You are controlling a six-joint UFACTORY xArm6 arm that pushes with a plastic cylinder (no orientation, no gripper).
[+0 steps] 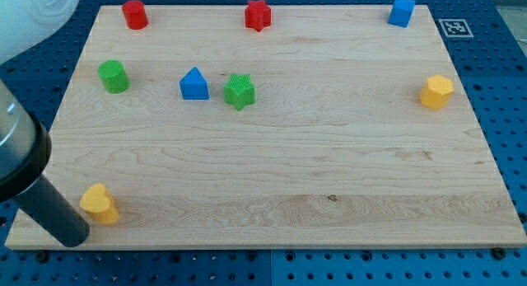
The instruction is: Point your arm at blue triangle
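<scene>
Rod (33,175), dark and thick, came in from the view's left edge and slanted down to the board's bottom-left corner; my tip (72,236) sat at that corner, holding nothing, since it has no jaws to open or close. Tip lay just beside the yellow block (99,204), on its lower left; contact could not be told. Board (280,171), pale wood, filled most of the view and rested on a blue pegboard (494,88), with a square printed marker (455,27) off its top-right corner. Blue triangle (193,84) stood in the upper left part of the board, well apart from the tip, up and to the view's right of it. Green star (240,91) stood just beside the triangle on its right, apart from it. Green cylinder (114,76) stood to the triangle's left, near the board's left edge. Red cylinder (135,14) sat at the top left, red star (258,15) at the top middle, blue cube (401,11) at the top right. Yellow hexagon (436,91) sat near the right edge, well apart from the rest.
</scene>
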